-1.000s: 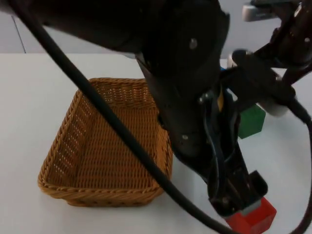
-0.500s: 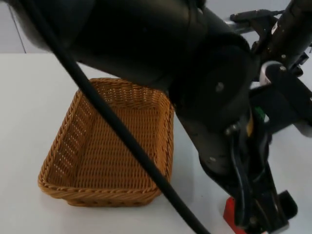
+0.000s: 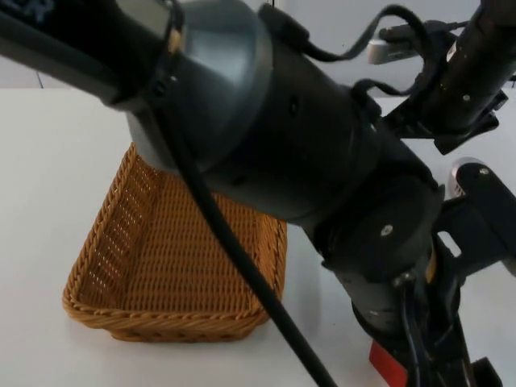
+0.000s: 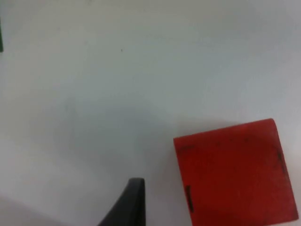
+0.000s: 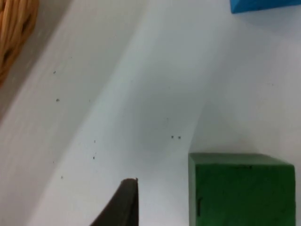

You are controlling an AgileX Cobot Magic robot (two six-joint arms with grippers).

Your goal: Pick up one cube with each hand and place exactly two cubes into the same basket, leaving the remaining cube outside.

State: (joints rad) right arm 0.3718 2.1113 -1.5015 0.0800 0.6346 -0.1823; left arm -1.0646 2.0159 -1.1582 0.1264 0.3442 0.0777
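One red cube lies on the white tabletop beside the left end effector, which has descended; its opening I cannot tell; one woven wicker basket stands well apart; one green cube sits beside the right end effector, opening unclear; one blue cube lies beyond.

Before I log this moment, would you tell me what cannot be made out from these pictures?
- Red cube: in the top view the left arm covers all but a corner.
- Basket: its far side is behind that arm.
- Blue cube: cut off by the edge in the right wrist view.
- Green cube: cut off in the right wrist view.
- Either gripper's opening: one fingertip visible per wrist view.
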